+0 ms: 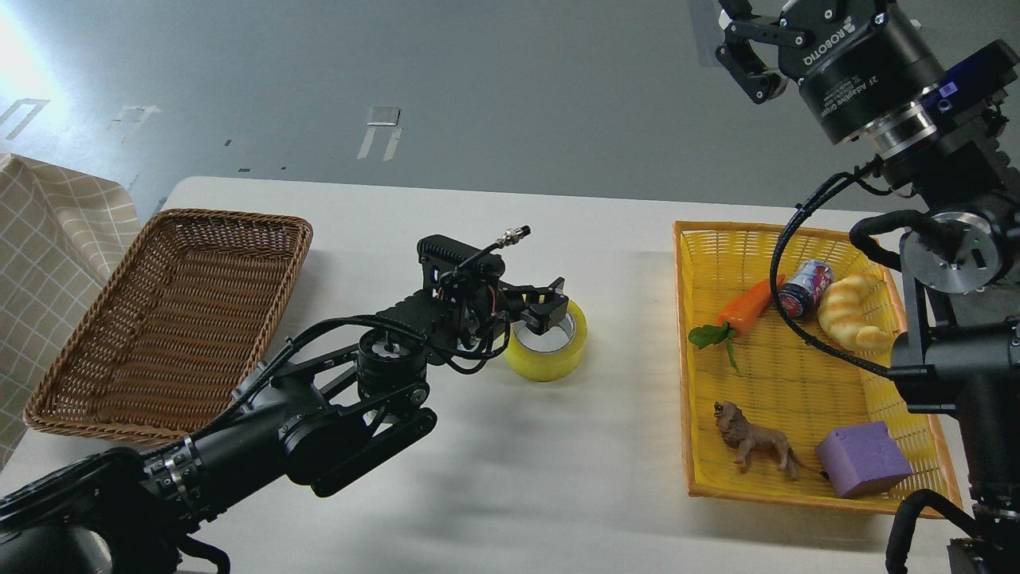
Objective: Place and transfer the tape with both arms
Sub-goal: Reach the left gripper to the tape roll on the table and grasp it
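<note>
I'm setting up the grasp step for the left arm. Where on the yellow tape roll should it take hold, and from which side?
Grip the tape across its ring wall, one finger in the open core and one outside, coming from above. It lies flat on the table with the hole facing up, and the left gripper is at its near-left rim.

**Materials and Finishes**

Glossy translucent yellow plastic tape roll (547, 348). Rough brown woven wicker basket (119, 319) at the table's left edge. Shiny yellow plastic mesh tray (693, 414). Matt white smooth table (510, 478). Spongy matt purple foam block (863, 459).
</note>
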